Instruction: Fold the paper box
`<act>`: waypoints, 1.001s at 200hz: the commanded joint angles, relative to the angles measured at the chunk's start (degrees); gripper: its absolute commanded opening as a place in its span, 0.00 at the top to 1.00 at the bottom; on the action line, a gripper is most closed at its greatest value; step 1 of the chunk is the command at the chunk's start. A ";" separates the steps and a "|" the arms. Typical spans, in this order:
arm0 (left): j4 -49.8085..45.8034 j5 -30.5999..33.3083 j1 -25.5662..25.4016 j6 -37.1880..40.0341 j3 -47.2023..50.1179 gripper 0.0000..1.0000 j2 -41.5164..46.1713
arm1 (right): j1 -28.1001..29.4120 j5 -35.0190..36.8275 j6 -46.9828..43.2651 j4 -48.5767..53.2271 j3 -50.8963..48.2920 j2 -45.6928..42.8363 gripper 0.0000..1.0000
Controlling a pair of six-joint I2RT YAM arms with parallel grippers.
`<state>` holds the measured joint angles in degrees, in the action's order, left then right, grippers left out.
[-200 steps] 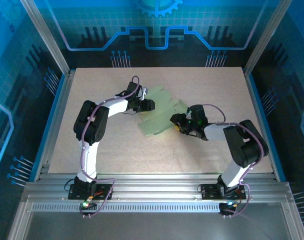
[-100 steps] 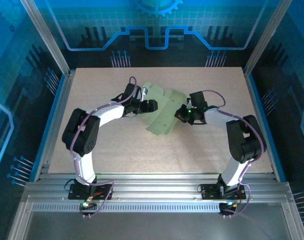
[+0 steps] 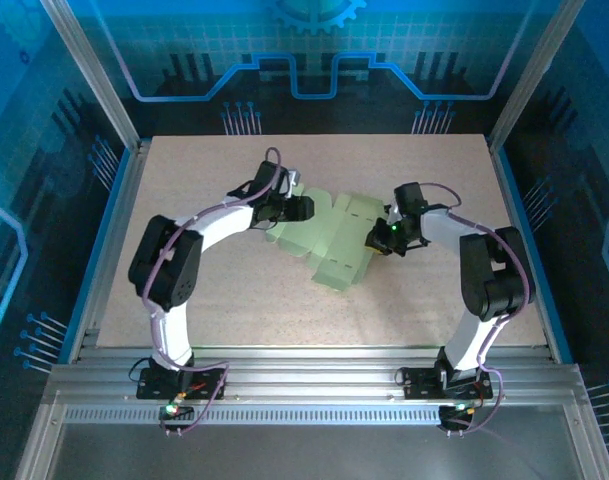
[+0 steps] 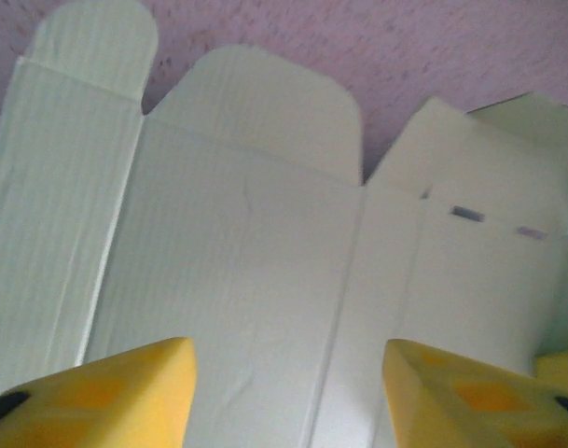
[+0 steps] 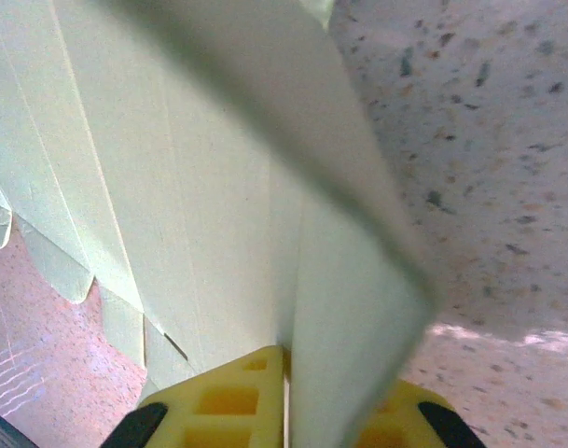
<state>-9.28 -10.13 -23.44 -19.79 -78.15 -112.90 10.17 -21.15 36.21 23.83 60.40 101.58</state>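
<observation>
Clearly the coming move turns on how the paper box lies between the two arms. In the top view it sits at the middle of the frame on the speckled surface. Its long axis runs from upper left down to lower right, and one panel reaches toward the right.

The right gripper meets that right-hand panel. In its wrist view the yellow fingers are pinched together on the card, which rises up the frame from between them and curls over at the top, so this edge looks lifted off the surface.

The left gripper is at the upper-left end of the sheet. Its wrist view shows the fingers spread wide with nothing between them, and the flat panels and rounded flaps lie just ahead.

Judging from this, the fold hinges across the sheet toward the left arm. The right arm carries the panel, and the left is the nearer one to pin the flat part down.
</observation>
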 commanded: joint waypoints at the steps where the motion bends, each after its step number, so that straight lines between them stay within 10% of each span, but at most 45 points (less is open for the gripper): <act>1: -3.94 0.07 -0.19 1.94 -5.72 0.56 -4.95 | -1.64 -0.99 -2.66 2.49 1.49 0.34 0.83; 61: -8.07 -2.42 -0.98 2.72 -9.87 0.78 -12.98 | -1.47 -3.11 0.53 -7.83 -2.71 -3.25 0.71; 137: -11.45 -0.51 -2.18 4.23 -11.15 0.81 -16.61 | 3.46 4.29 -2.34 -4.30 -0.11 -3.71 0.36; 200: -11.46 0.39 -2.73 4.69 -10.40 0.81 -17.57 | 6.59 12.14 -2.26 1.33 3.24 -2.41 0.40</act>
<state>-16.19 -10.70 -24.95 -16.32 -89.54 -126.82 17.96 -12.14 34.02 21.63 63.55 99.00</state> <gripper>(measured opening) 0.191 0.585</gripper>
